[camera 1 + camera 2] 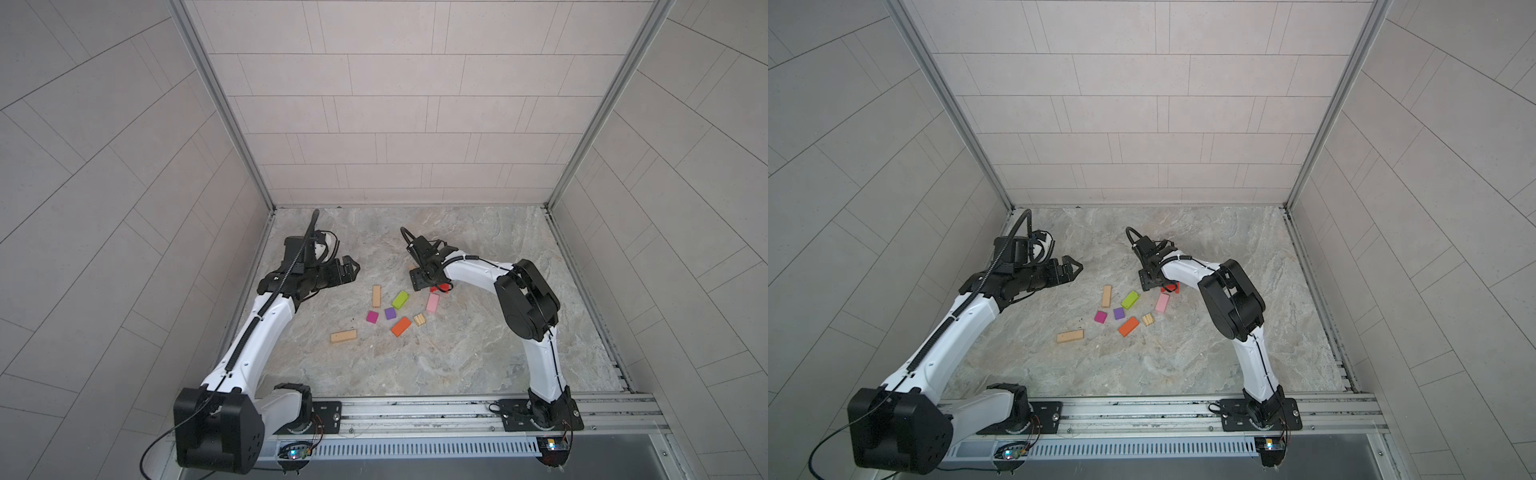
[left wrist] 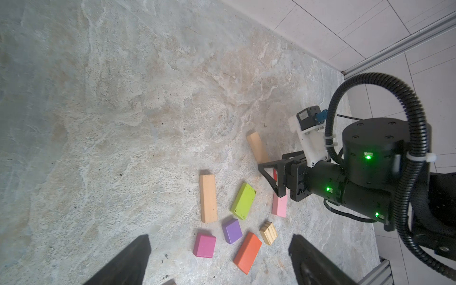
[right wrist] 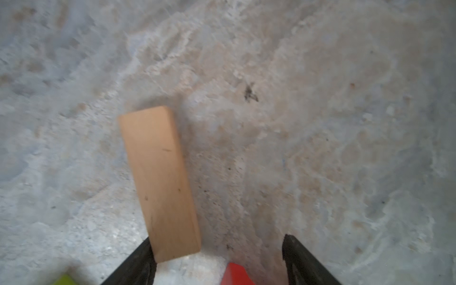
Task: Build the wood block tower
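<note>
Under the right tool, close to the desk, the relation I care about shows best in the right wrist view: a corner of the red arch sits in the gap between the spread fingers, while a tan bar reaches just inside that gap, its near end right at one fingertip and its long axis running away from the tool, nearly along its reach. Nothing is pinched. My guess is that the bar is the wanted base piece, so the tool needs a sideways shift before closing, or it will catch the arch instead. The right arm is folded hard at the elbow, tool tipped down toward the desk, and is clearly the nearer one. The left tool hangs above the desk, spread and empty, well apart from the cluster. No tower stands: the other wood blocks lie flat, scattered between the arms.
</note>
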### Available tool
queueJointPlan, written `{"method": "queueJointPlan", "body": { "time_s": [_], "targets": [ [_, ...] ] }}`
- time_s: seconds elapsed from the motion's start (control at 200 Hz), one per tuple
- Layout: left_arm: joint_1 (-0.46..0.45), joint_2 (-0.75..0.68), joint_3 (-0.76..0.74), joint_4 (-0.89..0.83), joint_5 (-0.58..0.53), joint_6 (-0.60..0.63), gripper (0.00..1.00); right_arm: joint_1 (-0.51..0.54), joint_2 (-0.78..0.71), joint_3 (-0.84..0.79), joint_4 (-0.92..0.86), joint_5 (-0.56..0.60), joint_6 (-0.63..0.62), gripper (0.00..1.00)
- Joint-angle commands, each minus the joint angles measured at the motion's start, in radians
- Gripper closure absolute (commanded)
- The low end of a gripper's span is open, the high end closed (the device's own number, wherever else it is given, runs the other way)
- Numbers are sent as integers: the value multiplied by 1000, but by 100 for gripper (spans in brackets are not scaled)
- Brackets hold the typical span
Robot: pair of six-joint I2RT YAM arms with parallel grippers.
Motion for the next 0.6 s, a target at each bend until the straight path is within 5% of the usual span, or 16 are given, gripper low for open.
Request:
{"method": "queueJointPlan", "body": {
  "time_s": [0.0, 0.205, 0.595],
  "targets": [
    [4, 2, -15, 29, 30, -13, 5, -40, -38, -58, -41, 27, -14, 20],
    [5, 10, -18, 38, 48, -22, 5, -92, -86, -86, -37, -2, -15, 21],
    [3, 8, -17, 39, 45, -23, 5, -17, -130, 0, -56, 28, 156, 9]
  ]
}}
